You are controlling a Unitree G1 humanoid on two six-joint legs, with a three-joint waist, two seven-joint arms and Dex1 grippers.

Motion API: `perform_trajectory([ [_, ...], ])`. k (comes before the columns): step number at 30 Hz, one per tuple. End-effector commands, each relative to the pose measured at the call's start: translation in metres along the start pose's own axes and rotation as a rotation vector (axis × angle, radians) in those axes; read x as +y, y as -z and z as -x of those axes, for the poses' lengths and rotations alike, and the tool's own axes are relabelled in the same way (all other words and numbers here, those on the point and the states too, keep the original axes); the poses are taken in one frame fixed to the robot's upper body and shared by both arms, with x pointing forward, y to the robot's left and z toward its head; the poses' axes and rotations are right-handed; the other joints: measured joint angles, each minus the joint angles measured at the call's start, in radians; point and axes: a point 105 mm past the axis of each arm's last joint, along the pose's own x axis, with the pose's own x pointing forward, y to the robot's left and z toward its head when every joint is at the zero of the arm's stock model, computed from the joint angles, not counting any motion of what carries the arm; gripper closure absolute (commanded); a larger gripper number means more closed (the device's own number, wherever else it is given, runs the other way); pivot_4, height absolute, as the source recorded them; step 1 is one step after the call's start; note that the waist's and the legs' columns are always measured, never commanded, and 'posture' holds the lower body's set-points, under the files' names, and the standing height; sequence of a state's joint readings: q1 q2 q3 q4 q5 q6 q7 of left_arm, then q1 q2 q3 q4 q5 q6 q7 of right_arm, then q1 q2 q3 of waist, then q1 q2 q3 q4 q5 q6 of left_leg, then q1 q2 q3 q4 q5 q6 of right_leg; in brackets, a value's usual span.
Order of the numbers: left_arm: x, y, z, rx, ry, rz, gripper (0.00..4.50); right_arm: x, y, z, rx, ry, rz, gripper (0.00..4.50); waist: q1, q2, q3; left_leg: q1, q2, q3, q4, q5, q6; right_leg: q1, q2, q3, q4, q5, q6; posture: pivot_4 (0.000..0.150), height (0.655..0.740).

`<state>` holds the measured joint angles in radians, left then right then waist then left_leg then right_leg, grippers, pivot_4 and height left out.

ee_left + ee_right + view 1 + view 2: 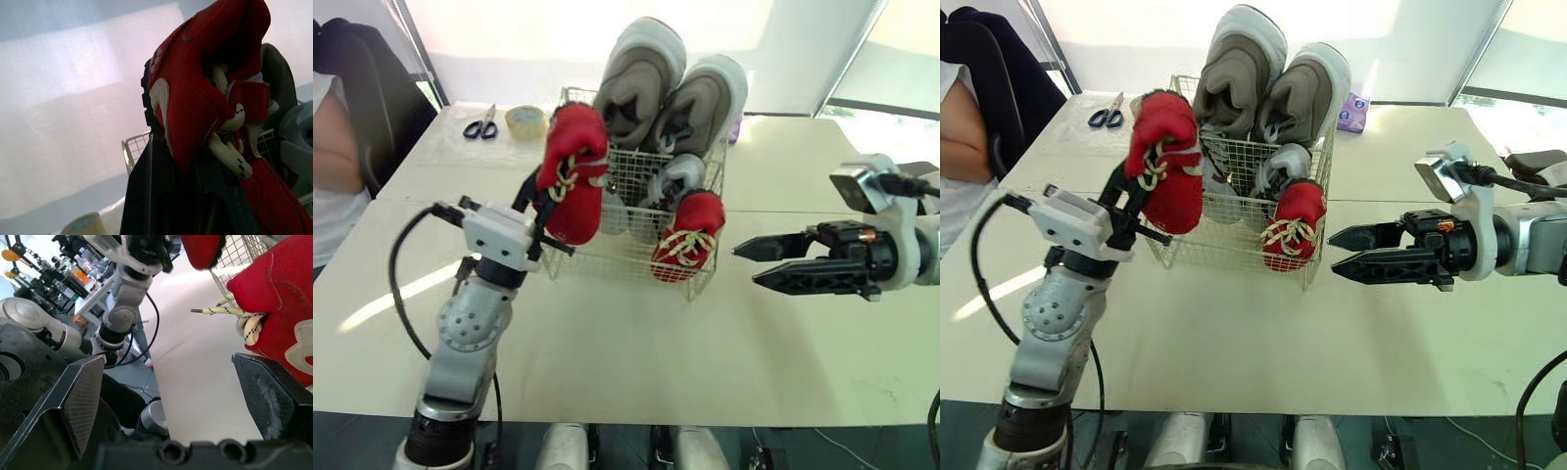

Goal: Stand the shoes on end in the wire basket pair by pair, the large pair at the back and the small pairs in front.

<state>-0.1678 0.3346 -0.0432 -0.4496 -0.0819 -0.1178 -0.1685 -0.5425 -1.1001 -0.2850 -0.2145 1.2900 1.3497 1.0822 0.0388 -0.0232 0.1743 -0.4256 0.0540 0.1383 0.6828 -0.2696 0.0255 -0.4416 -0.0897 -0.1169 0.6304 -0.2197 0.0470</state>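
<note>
The left gripper (533, 201) is closed on a red shoe (574, 171) raised at the wire basket's (607, 257) near left corner. The right gripper (746, 266) is open, right of a second red shoe (688, 235) at the near right corner; two large grey shoes (636, 78) stand at the far side

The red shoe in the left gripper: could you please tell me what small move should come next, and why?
Probably lower the held red shoe into the wire basket at front left: the left gripper holds it raised at that side, and its mate is at the front right.
</note>
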Motion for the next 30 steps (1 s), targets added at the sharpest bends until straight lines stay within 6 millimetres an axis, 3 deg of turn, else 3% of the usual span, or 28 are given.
perform_trajectory([
  [1, -0.014, 0.009, 0.003, -0.020, 0.048, 0.015, 4.48, 0.009, -0.008, 0.002, -0.017, 0.004, 0.050, 0.00, 0.000, 0.000, 0.000, 0.000, 0.000, 0.000, 0.000, 0.000, 0.000, 0.000, 0.000, 0.000, 0.000, 0.000, 0.000, 0.150, 0.7400],
  [5, -0.029, 0.037, 0.010, 0.024, 0.109, 0.005, 4.48, 0.011, -0.007, 0.002, -0.019, 0.009, 0.046, 0.00, 0.002, 0.006, -0.003, 0.000, 0.000, 0.000, 0.000, 0.000, 0.001, 0.001, -0.001, 0.000, 0.000, 0.000, 0.000, 0.150, 0.7400],
  [9, -0.037, 0.048, 0.012, 0.021, 0.156, -0.020, 4.48, 0.014, -0.005, 0.001, -0.013, 0.007, 0.041, 0.00, 0.002, 0.012, -0.008, 0.001, -0.002, 0.000, 0.000, -0.001, 0.002, 0.002, -0.004, -0.001, 0.000, 0.000, 0.000, 0.150, 0.7400],
  [19, -0.035, 0.034, -0.016, -0.138, 0.130, -0.070, 4.48, 0.016, -0.005, -0.001, -0.046, 0.014, 0.035, 0.00, 0.008, 0.017, -0.012, 0.001, -0.004, -0.001, 0.002, 0.000, 0.005, 0.004, -0.007, -0.004, 0.000, 0.000, 0.000, 0.150, 0.7400],
  [26, -0.052, 0.058, 0.010, -0.044, 0.185, -0.048, 4.48, 0.013, -0.003, -0.004, -0.067, 0.020, 0.033, 0.00, 0.003, 0.017, -0.013, 0.001, -0.005, -0.001, 0.002, -0.001, 0.007, 0.005, -0.008, -0.004, -0.002, 0.001, 0.003, 0.150, 0.7400],
  [30, -0.052, 0.086, 0.026, 0.100, 0.191, 0.031, 4.48, 0.009, -0.002, -0.006, -0.075, 0.028, 0.034, 0.00, 0.002, 0.020, -0.016, 0.003, -0.005, -0.001, 0.002, -0.001, 0.007, 0.007, -0.008, -0.004, -0.002, 0.001, 0.003, 0.150, 0.7400],
])
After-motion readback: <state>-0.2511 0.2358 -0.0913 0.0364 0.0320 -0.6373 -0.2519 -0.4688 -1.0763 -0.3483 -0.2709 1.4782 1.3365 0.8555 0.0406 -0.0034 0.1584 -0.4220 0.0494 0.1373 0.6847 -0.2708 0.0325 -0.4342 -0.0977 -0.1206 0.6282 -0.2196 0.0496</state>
